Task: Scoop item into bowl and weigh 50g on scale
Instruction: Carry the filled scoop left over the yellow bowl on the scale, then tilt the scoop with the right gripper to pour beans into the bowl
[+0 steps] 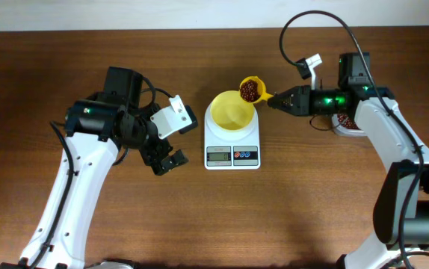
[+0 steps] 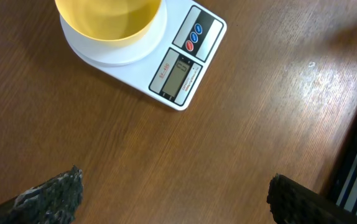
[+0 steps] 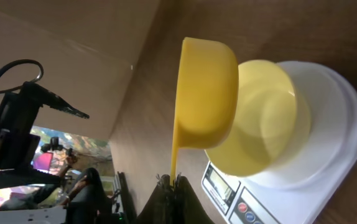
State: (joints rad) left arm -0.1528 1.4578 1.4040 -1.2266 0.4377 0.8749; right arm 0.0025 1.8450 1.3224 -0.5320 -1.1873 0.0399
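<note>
The right gripper [image 1: 273, 97] is clenched on the handle of the scoop [image 1: 252, 89], whose beans [image 1: 250, 92] sit just past its fingertips, at the rim of the bowl [image 1: 229, 113] on the scale [image 1: 232, 149]. The left gripper [image 1: 167, 162] hangs released, the scale just ahead.

Glossy plastic scale [image 1: 232, 144] on matt wood-grain table [image 1: 199, 217]
</note>
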